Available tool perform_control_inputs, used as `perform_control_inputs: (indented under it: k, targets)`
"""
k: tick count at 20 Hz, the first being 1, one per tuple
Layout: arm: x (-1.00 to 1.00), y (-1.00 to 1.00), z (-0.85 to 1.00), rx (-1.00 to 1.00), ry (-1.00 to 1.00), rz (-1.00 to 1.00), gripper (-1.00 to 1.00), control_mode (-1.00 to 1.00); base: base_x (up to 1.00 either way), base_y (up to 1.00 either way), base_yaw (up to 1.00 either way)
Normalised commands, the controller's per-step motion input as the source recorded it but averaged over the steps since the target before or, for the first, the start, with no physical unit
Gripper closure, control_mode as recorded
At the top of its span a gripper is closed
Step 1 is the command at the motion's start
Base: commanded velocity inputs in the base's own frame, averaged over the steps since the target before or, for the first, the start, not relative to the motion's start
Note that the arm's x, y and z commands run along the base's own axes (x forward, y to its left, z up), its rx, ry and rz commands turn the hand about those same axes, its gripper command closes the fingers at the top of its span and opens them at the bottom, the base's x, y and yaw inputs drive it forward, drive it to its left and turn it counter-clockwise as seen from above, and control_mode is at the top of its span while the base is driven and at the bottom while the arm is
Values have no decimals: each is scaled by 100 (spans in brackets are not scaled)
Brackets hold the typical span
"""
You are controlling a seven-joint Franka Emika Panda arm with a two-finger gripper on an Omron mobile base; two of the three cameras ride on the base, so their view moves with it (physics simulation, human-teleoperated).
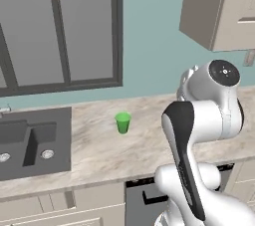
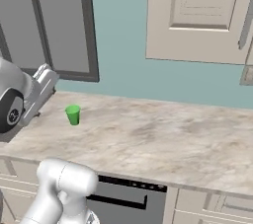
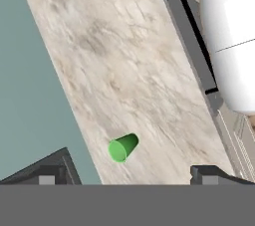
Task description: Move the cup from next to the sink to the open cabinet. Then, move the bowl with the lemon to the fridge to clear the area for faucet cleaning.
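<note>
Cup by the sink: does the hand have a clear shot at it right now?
Probably yes. The cup stands alone on bare counter, nothing beside it, and the open hand looks down on it with its fingers spread either side.

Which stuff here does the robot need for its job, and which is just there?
For the job:
cup
sink
cabinet
gripper, jaws wide open

Just there:
window
counter
dishwasher

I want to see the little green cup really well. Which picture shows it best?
The left base view: the cup stands upright on the counter, right of the sink. The right base view shows it smaller, far left. The hand view shows it from above, between the open gripper tips.
</note>
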Motion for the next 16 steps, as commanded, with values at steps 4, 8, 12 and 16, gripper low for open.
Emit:
perform_control_inputs:
  k: [4, 8, 12, 16]
  targets:
    - [0, 0, 0, 0, 0, 0, -100, 100, 42, 25, 0]
    - [0, 0, 0, 0, 0, 0, -100, 100, 15, 4, 2]
    - [21, -23, 0, 4, 7, 8, -100, -100, 15, -5, 4]
    - [68, -41, -19, 3, 40, 29, -100, -100, 0, 0, 0]
